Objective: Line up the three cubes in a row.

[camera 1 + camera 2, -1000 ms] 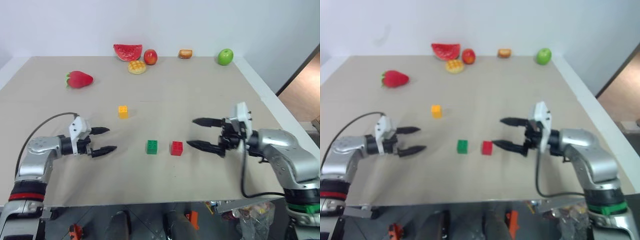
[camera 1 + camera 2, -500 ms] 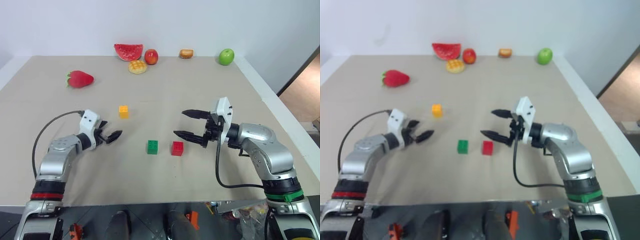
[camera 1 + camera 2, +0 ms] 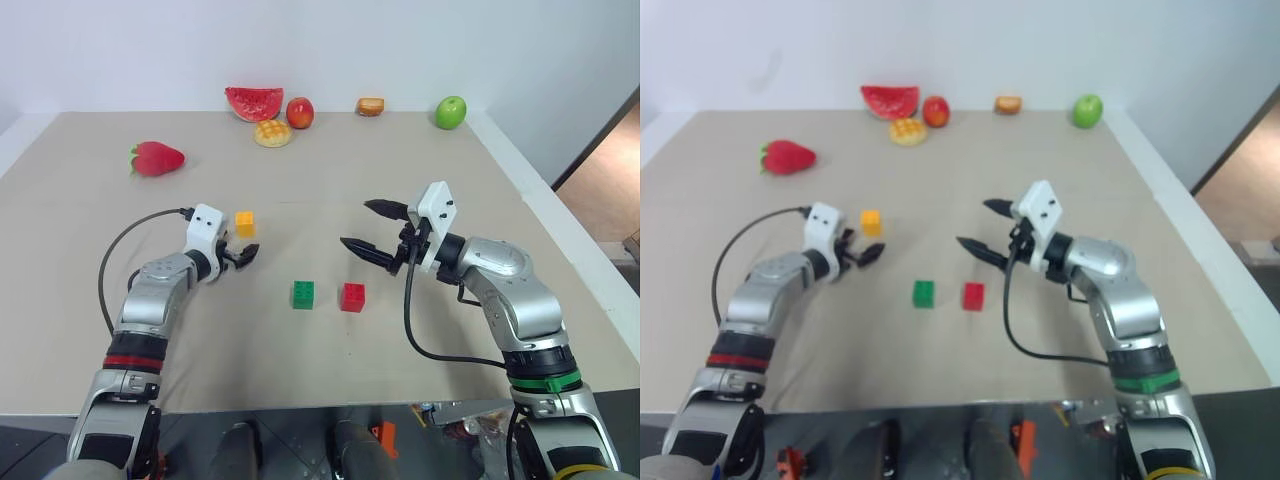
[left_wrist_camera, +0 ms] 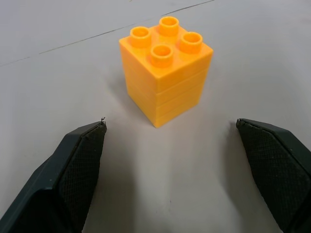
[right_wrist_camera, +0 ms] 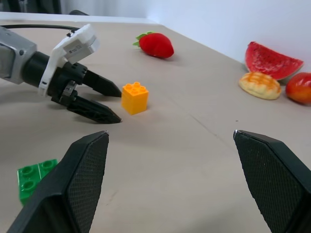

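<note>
Left arm: the left gripper (image 3: pixel 243 257) has swung in on the small yellow studded plastic cube (image 3: pixel 245 223), fingers spread wide, nothing held.
Right arm: the right gripper (image 3: pixel 368 231) has drifted inward too, wide open and empty.
Meaning: a grab on yellow looks imminent.
Row: green studded cube (image 3: pixel 303 294) and red studded cube (image 3: pixel 352 297) sit side by side.
Gap: fingertips possibly just short of yellow.
Room: bare beige tabletop (image 3: pixel 300 180) all round, edges well off.

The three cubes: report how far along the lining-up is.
Done: green cube and red cube sit side by side, apart. In hand: nothing gripped; the left gripper, jaws open, faces the yellow cube. Left: bring yellow into their row. The right gripper hangs open.
</note>
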`<action>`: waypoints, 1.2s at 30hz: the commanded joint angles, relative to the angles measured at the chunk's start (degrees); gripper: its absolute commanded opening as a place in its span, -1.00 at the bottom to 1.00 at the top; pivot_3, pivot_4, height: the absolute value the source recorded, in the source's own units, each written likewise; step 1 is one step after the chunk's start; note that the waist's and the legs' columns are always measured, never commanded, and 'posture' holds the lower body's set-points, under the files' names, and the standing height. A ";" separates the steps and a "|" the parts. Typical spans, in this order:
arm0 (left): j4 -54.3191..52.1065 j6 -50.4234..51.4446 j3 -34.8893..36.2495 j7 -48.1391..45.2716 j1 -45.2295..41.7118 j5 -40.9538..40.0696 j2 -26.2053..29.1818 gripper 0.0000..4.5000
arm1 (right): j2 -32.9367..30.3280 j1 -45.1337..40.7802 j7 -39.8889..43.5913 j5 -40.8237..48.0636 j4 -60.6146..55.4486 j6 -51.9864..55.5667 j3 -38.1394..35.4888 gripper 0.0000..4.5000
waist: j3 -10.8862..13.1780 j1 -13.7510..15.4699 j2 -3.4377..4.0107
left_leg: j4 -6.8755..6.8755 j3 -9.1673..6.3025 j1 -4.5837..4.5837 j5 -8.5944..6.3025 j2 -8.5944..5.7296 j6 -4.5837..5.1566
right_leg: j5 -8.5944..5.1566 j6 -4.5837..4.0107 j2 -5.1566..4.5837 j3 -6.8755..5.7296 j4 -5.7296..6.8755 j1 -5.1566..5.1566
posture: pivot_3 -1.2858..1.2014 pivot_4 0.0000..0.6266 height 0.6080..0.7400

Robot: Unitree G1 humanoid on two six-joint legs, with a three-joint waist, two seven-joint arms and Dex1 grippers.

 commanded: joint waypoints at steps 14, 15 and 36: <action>5.26 2.65 1.33 7.79 -8.22 0.14 -5.01 0.98 | 0.71 -0.32 0.30 1.85 -1.18 -1.25 -1.90 0.90 | 0.00 -0.03 0.00 | -0.04 0.00 0.00 0.06 -0.01 0.00 | 0.04 0.05 0.00 0.02 -0.01 -0.02 | 0.03 -0.52 1.00; 5.36 2.88 1.53 8.23 -8.41 0.04 -5.17 0.98 | 0.73 -0.28 0.33 1.91 -1.18 -1.23 -1.92 0.90 | 0.00 -0.02 0.00 | -0.08 0.00 0.00 0.06 -0.01 0.00 | 0.03 0.04 0.01 0.01 -0.01 -0.03 | 0.03 -0.52 1.00; 8.05 -12.89 -2.12 -4.41 -6.49 0.91 -1.19 -0.40 | -3.14 2.81 6.77 6.73 -3.88 2.54 -2.59 0.90 | 0.00 0.00 0.00 | -0.12 0.00 -0.01 0.06 -0.03 -0.02 | 0.02 0.03 -0.01 0.02 -0.05 -0.02 | 0.03 -0.52 1.00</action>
